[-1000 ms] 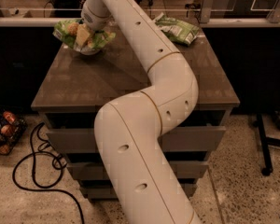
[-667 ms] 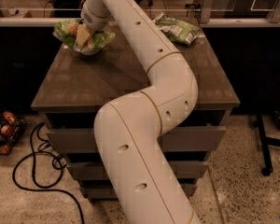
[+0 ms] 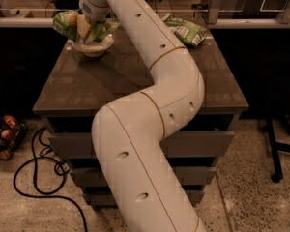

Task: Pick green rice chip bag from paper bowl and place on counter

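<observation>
Over the paper bowl point(image 3: 93, 47), the pincer point(image 3: 89, 19) holds the green rice chip bag point(image 3: 65, 23). Lift step, seemingly; next, over to the counter.

My gripper point(image 3: 89, 24) sits at the green rice chip bag point(image 3: 63, 22): bright green, yellow patches; paper bowl point(image 3: 94, 48) cream; counter point(image 3: 82, 83) glossy grey-brown.
</observation>
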Robot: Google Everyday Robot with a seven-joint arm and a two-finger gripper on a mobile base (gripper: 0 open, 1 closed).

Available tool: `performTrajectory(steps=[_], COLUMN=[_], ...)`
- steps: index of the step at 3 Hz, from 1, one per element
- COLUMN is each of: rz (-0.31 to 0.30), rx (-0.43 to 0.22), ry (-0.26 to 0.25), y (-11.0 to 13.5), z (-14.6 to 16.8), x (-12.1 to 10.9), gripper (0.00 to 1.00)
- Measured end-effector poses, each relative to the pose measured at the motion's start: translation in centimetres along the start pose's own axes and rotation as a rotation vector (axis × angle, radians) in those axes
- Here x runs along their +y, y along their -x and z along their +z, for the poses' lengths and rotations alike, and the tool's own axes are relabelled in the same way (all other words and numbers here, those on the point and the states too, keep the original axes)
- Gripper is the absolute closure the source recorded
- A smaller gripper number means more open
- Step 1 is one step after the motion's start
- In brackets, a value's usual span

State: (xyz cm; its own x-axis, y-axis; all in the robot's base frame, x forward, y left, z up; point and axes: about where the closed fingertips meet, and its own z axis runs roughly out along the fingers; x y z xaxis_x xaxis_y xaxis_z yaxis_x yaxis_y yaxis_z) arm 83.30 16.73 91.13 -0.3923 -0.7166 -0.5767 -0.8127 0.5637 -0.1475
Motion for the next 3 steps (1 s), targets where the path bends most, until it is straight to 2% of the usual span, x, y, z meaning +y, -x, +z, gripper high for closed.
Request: performTrajectory(steps=[1,2,3], rz=[-0.039,-0.048,0.000], rx=[-0.023,-0.038,-0.031], ry=[-0.097,-0.189,-0.281], y=[2.5,4.0,3.7], z=[-4.0,-7.7,-12.1], x=[-0.7,-1.6,-3.2], gripper=[1.00,1.00,1.00])
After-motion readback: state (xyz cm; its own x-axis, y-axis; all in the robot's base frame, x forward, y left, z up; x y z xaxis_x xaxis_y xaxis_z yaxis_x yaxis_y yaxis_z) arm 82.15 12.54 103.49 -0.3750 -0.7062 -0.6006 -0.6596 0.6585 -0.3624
